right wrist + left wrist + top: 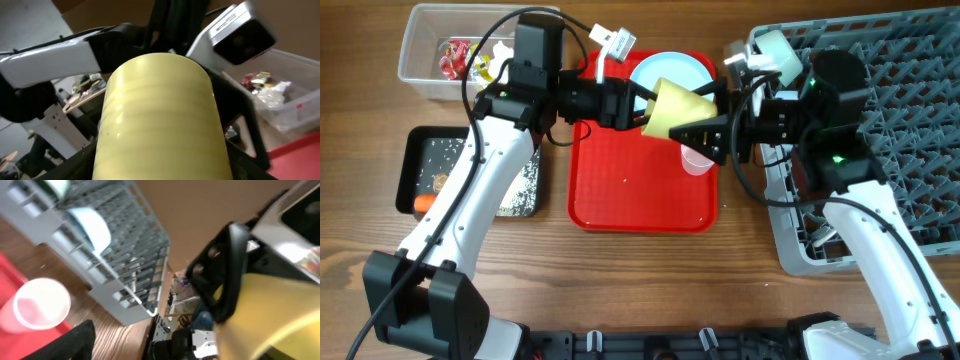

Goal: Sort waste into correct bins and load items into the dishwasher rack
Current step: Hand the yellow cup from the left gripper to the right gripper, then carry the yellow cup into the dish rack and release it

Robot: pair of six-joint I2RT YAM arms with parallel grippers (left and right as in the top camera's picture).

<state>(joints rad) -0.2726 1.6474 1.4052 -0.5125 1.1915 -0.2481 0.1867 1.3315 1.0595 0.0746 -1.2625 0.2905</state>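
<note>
Right now I've got one yellow cup [680,105] hanging in mid-air over the red tray [620,195], between both arms. My left gripper [645,108] comes in from the left and is opening to let go of it; the left wrist view shows a black finger hooked over the yellow wall. My right gripper [682,132] meets it from the rack side with a finger on each flank of the cup. Those are pressing, not just alongside.

Okay, counting the dishes. One pink cup [697,160] stands upright on the red tray, just under the yellow one. One pale blue plate [670,70] sits at the tray's far end, partly under the cup and the left fingers. In the grey rack [910,110] on my right I count one pale blue bowl [92,225] standing on edge near the corner. A second pale shape is cut off at the top of the left wrist view, too cropped to name.

Bins, two. The clear tub [420,75] at far left holds a red wrapper [453,55], a yellow wrapper [480,68] and one wad of white tissue [500,50]. The black tray [410,165] nearer me holds one carrot [421,205], one brown lump [438,183] and scattered rice [515,190].
</note>
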